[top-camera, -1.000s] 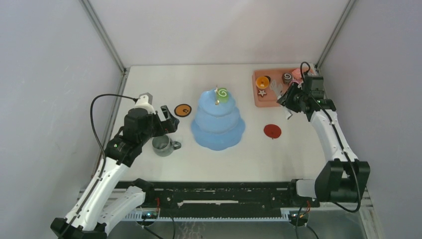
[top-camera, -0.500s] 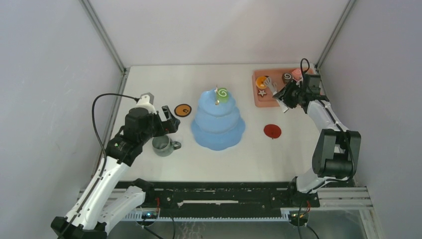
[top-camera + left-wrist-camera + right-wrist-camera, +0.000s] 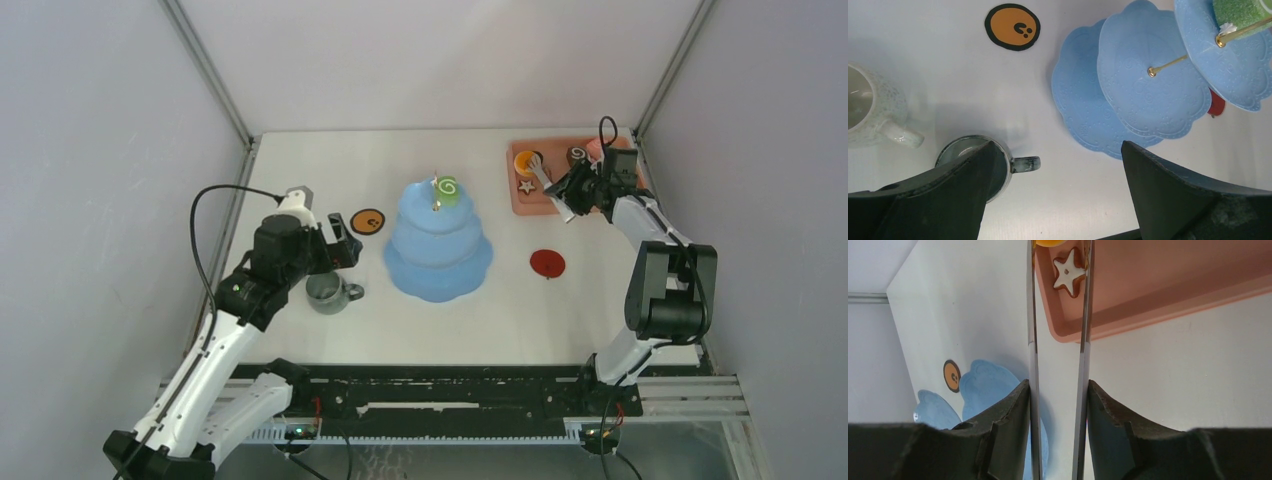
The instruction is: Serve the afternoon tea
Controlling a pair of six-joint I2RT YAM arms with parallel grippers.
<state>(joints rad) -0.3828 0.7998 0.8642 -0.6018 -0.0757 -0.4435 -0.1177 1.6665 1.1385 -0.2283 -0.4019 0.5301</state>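
Beside the cake stand, your left gripper gapes above the mug, while your right gripper, clamping the tongs, has reached the tray's orange tart.

Two arms as I am viewing them remotely: the left arm and right arm are showing white tubular links between black joint housings. A thin black cable is looping off each wrist. Wrist views are showing matte charcoal, wedge-shaped fingers.
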